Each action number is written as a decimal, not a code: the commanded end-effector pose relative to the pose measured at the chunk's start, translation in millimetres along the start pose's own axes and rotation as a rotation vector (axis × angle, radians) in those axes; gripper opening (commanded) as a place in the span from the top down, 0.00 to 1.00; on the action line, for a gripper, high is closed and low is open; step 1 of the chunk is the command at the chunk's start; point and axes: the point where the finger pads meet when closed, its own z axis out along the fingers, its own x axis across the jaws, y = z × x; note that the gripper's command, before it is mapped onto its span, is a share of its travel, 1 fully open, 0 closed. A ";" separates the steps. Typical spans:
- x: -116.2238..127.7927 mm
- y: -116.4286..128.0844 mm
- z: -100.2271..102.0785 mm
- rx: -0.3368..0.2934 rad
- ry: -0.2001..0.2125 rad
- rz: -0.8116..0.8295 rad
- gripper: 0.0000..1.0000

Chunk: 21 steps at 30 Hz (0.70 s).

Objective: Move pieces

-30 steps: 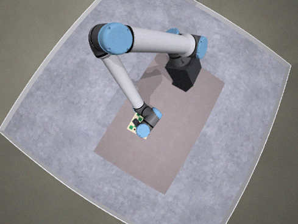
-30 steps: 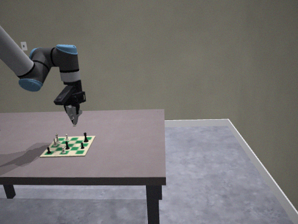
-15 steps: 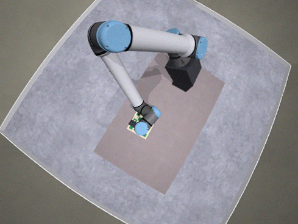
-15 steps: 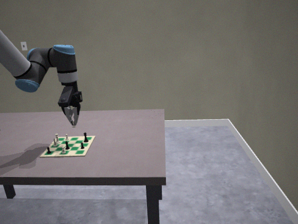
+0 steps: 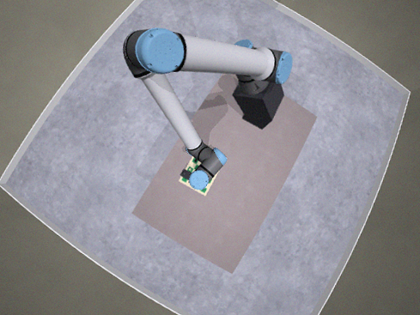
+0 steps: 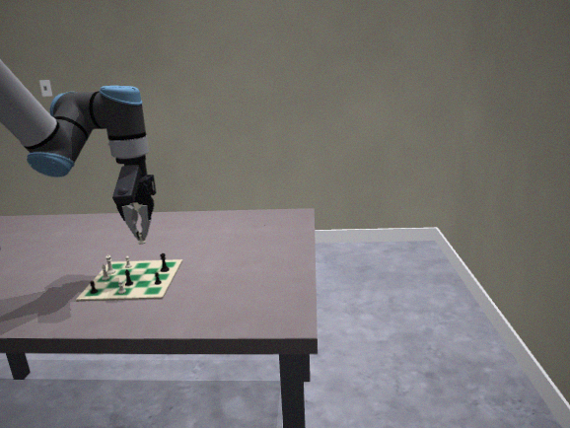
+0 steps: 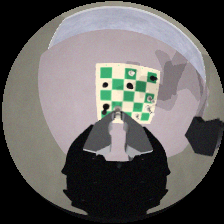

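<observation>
The green and cream chessboard (image 6: 130, 278) lies on the left part of the brown table. It also shows in the wrist view (image 7: 127, 92), and in the overhead view (image 5: 196, 180) my wrist covers most of it. Several white pieces, such as one at the back left (image 6: 108, 263), and several black pieces, such as one at the back right corner (image 6: 163, 262), stand upright on it. My gripper (image 6: 141, 239) hangs well above the board's back edge, fingers pointing down. It is shut on a small light-coloured chess piece (image 7: 117, 114), held clear of the board.
The brown table (image 6: 197, 276) stretches to the right of the board. The robot's dark base (image 5: 258, 102) stands at the table's far end. Grey floor with a white border surrounds the table.
</observation>
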 end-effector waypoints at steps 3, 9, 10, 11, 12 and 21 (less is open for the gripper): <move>-0.5 -0.1 -0.6 0.000 -0.001 -0.001 1.00; -0.5 -0.1 0.5 0.000 -0.001 -0.002 1.00; -0.5 -0.1 1.5 0.000 -0.001 -0.002 1.00; -0.5 -0.1 2.9 0.000 -0.002 -0.002 1.00; -0.5 -0.2 4.7 0.000 -0.002 -0.002 1.00; -0.4 -0.5 33.1 0.000 -0.002 -0.002 1.00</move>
